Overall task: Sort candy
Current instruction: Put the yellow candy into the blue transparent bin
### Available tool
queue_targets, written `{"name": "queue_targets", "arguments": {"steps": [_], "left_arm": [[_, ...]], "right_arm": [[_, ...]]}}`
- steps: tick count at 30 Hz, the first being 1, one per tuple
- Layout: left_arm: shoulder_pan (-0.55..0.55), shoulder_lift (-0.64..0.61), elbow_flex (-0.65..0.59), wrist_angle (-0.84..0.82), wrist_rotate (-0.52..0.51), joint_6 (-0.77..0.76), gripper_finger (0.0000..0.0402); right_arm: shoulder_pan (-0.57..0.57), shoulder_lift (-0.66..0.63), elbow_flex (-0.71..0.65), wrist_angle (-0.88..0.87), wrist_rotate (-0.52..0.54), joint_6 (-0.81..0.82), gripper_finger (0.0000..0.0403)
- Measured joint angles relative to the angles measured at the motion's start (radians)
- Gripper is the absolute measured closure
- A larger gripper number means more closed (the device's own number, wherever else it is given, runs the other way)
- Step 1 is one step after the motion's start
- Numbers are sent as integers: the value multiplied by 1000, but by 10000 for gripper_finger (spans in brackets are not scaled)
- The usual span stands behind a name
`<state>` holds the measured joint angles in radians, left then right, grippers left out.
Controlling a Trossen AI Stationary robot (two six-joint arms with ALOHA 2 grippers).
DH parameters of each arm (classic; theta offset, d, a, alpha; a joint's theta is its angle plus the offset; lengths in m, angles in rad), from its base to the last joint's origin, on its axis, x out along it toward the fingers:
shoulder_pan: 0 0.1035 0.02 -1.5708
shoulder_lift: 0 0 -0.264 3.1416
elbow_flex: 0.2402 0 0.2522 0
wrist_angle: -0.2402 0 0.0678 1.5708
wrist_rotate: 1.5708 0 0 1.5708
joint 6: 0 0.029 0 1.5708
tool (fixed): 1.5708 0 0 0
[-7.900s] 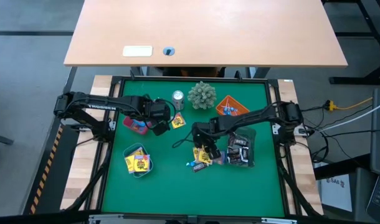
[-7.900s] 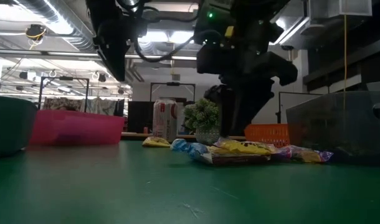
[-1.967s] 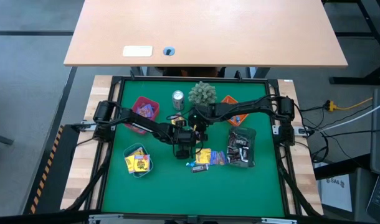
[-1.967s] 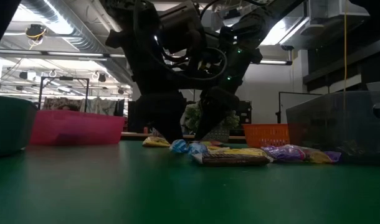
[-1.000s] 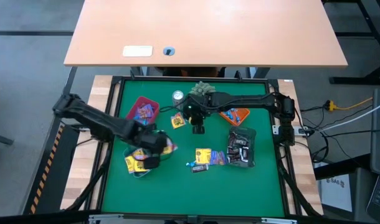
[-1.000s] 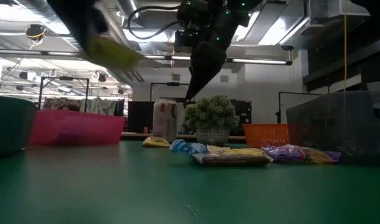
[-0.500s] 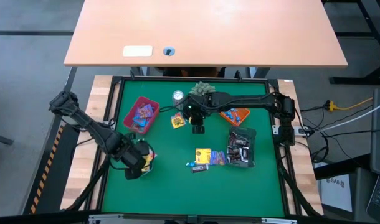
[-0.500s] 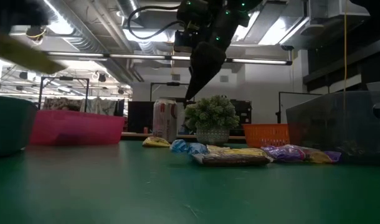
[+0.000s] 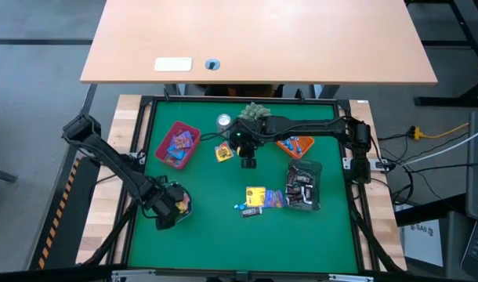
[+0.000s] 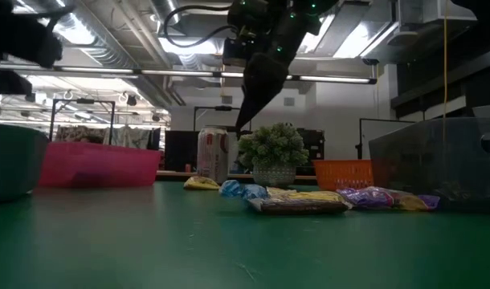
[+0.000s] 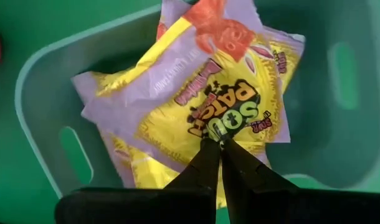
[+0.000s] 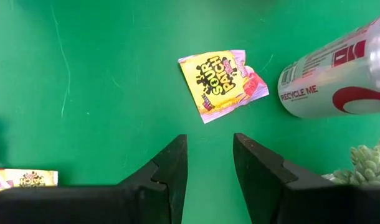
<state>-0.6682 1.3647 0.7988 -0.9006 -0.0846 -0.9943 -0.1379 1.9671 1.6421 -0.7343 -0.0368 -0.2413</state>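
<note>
My left gripper (image 9: 175,206) hangs over the grey-green tray (image 9: 162,219) at the table's near left, shut on a yellow candy packet (image 11: 221,106). More yellow packets (image 11: 131,93) lie in the tray under it. My right gripper (image 12: 209,142) stands open above the table's middle, pointing down and touching nothing. Just beyond its fingers a single yellow packet (image 12: 222,83) lies flat beside the silver can (image 12: 339,78). A loose pile of candy (image 9: 258,197) lies on the green mat right of centre. My left gripper pinches the yellow packet between its two shut fingertips (image 11: 209,155), at the printed face near the packet's edge (image 11: 237,127). The fingers come from above, pointing down. The packet spreads out flat below them over the tray. I cannot tell whether it rests on the packets beneath.
A pink tray (image 9: 176,145) with candy stands at the far left, an orange tray (image 9: 292,143) at the far right. A clear box of dark bars (image 9: 303,188) sits right of the pile. The green spiky plant (image 9: 255,112) stands at the far edge.
My left gripper has carried the yellow packet toward the table's near left and down, rolling its wrist as it went. It now hangs over the grey-green tray, fingers still shut on the packet.
</note>
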Motion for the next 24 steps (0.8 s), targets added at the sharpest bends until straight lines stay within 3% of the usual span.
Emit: {"name": "queue_targets", "arguments": {"steps": [10,18,24], "left_arm": [[0,-1,-28,14,-1,-28,396],[0,0,-17,15,4,-78,326],[5,0,-17,22,85,-86,297]], "right_arm": [[0,0,0,11,0,0,276],[0,0,0,12,0,0,276],[0,0,0,42,0,20,276]]}}
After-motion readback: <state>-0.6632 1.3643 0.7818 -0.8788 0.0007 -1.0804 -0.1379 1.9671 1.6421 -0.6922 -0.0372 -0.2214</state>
